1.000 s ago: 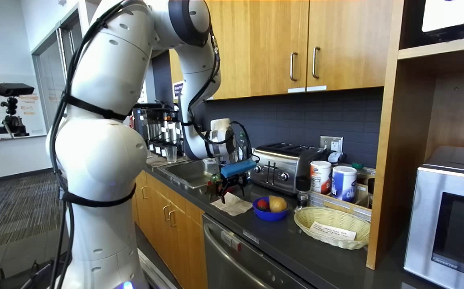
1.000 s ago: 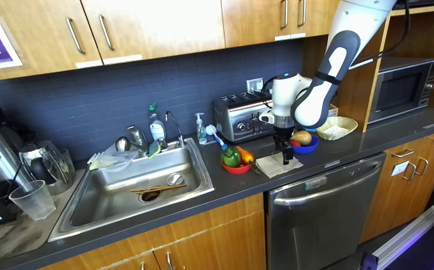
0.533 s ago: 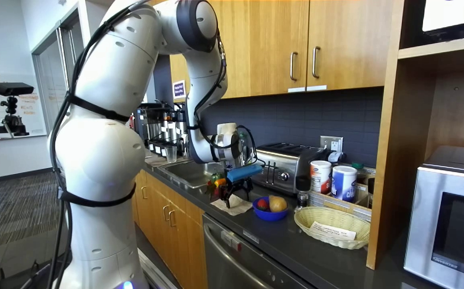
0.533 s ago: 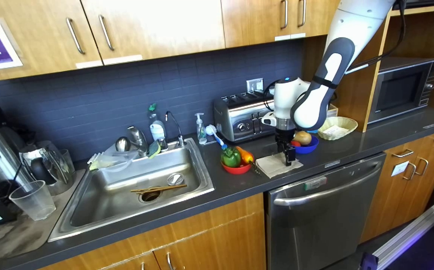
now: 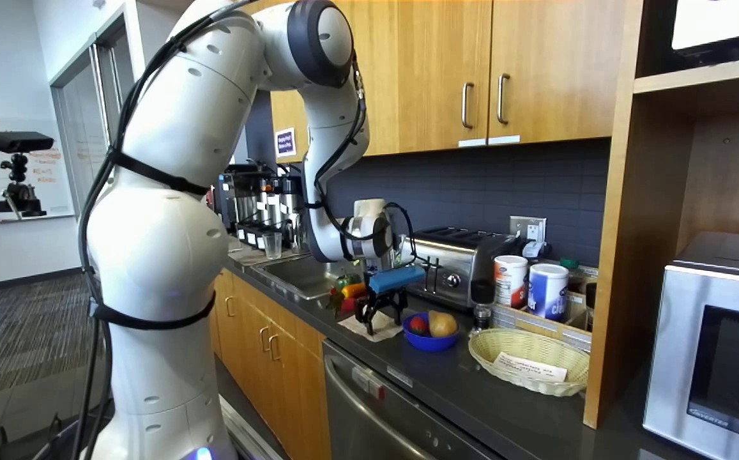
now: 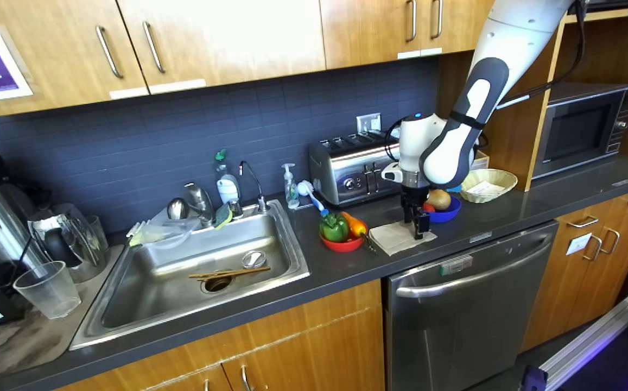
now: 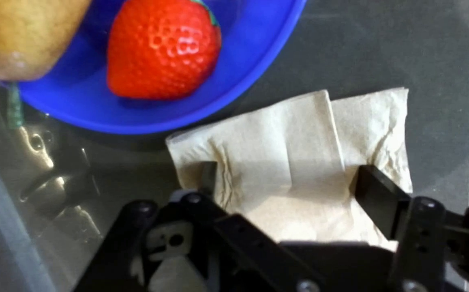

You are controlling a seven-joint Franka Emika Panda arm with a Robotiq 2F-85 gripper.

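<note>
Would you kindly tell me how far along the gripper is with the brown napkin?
Done, it seems: the gripper is positioned over the brown napkin. In hand: its jaws stand open, the napkin showing between the fingers; whether they touch it is hard to tell. Left, as far as I can judge: any gripping or lifting, since the napkin lies unheld on the counter.

Blue bowl (image 7: 240,69) obstructs beside tool (image 7: 289,188), toaster (image 6: 353,172) behind; counter strip (image 7: 437,134) open in front of napkin (image 7: 266,150).
</note>
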